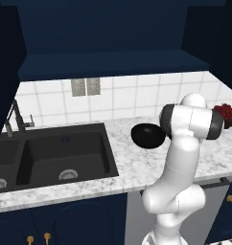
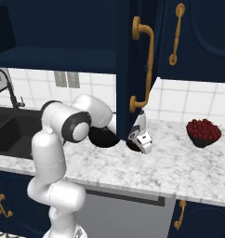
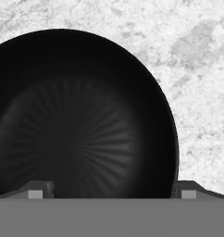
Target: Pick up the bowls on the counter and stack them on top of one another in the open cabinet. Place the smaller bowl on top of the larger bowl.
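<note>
We hold the gripper (image 3: pixel 112 193) directly above the smaller bowl (image 3: pixel 81 115), jaws fully released and grasping nothing. The bowl rests upright on the counter (image 3: pixel 197 69), right of the sink (image 1: pixel 60 153). One fingertip (image 3: pixel 188 192) stands just outside its rim, so we judge a rim grasp is next.

smaller bowl (image 3: pixel 81 115): glossy black (faint ribbing inside)
counter (image 1: pixel 137 167): white-grey speckled marble
open cabinet (image 1: pixel 113 64): dark navy

Two cameras sit behind the arm, one left and one right, looking down at the same counter (image 1: pixel 137 165) and black bowl (image 1: pixel 146 135). The hand camera looks straight into that bowl from very near.
</note>
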Motion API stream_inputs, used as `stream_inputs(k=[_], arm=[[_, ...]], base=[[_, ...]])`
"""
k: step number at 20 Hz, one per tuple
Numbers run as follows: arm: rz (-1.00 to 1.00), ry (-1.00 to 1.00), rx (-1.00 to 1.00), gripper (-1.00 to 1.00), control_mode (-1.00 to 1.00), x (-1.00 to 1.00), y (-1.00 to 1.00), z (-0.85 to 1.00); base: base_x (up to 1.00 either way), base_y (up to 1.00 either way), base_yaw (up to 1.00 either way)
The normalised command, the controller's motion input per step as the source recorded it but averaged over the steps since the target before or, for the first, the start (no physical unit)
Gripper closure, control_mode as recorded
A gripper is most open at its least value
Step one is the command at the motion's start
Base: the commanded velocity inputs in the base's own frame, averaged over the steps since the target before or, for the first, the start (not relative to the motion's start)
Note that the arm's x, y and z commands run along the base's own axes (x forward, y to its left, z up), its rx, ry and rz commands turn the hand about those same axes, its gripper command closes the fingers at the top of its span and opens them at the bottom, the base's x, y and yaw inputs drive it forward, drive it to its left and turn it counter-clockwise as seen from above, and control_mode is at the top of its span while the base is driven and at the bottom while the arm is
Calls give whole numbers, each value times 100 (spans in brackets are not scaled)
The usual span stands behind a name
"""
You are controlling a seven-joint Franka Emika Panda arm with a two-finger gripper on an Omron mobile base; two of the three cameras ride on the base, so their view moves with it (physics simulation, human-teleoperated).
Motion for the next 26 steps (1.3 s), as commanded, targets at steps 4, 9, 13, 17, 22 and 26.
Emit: stream_inputs(k=[4,9,13,17,22,26], arm=[[-2,0,0,100,-100,5,0,-12],[0,0,0,100,-100,0,0,-1],[0,-3,0,100,-100,-2,0,1],[0,-14,0,100,-100,-16,0,27],[-1,-20,0,100,-100,-7,0,67],[-2,-16,0,100,-100,0,0,82]], base=[[0,0,0],[0,0,0],[0,0,0],[0,0,0],[0,0,0],[0,0,0]])
